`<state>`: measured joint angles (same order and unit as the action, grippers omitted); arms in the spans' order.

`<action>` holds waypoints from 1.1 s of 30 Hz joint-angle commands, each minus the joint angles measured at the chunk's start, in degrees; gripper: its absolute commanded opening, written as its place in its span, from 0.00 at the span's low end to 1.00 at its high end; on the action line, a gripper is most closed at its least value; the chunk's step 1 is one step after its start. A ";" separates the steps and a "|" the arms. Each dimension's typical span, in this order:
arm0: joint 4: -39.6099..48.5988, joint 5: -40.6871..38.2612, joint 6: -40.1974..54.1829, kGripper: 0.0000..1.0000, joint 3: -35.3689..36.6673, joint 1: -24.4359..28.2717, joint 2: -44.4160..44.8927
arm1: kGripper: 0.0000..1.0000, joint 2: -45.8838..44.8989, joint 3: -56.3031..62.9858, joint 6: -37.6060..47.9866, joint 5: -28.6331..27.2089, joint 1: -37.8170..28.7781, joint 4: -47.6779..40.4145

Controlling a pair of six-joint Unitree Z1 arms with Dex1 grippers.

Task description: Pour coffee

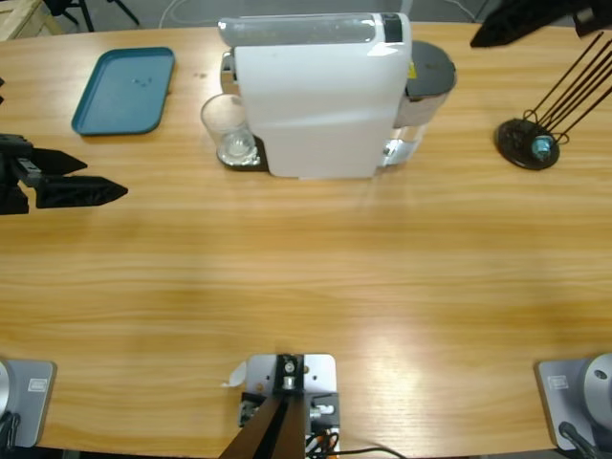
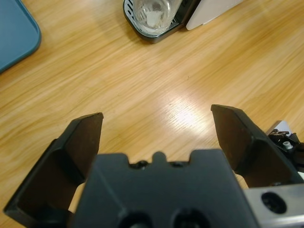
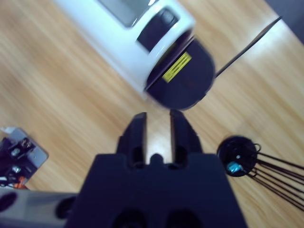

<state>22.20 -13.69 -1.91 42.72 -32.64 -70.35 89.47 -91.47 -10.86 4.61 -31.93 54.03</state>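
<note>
Two risks are noted: the glass [image 1: 229, 130] under the machine [image 1: 316, 96] could be toppled by the wide-spread left gripper [image 2: 156, 124], or missed by the nearly closed, empty right gripper [image 3: 158, 118] above.

We see our left gripper [image 1: 91, 177] at the nine o'clock edge of the high view, low over the table, its two black jaws pointing toward three o'clock. In the left wrist view that gripper [image 2: 156, 126] has its jaws spread wide, with nothing between them. Our right gripper [image 1: 516, 24] enters at the one o'clock corner of the high view, raised above the table and pointing toward nine o'clock. In the right wrist view this gripper [image 3: 158, 118] looks steeply down, its jaws drawn near each other with only a narrow slit between them, holding nothing.
</note>
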 commanded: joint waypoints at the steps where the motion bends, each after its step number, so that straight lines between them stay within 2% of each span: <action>1: -1.18 -0.55 -0.29 0.98 -3.50 0.56 2.53 | 0.00 13.21 -14.42 -0.74 -0.83 1.42 8.01; 5: -2.07 -0.64 -0.29 0.97 -3.98 0.56 2.60 | 0.00 17.50 -19.82 -0.66 -0.41 1.31 10.06; 18: -2.51 -0.81 -0.29 0.97 -4.05 0.56 1.53 | 0.00 23.69 -29.28 -0.32 -1.27 -1.89 15.64; 33: -2.51 -1.17 -0.29 0.97 -3.96 0.56 1.18 | 0.00 26.09 -31.69 -0.22 -1.92 -2.87 16.64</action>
<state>20.33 -14.23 -1.91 40.77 -32.64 -69.24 111.88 -122.31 -10.96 4.27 -34.28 70.11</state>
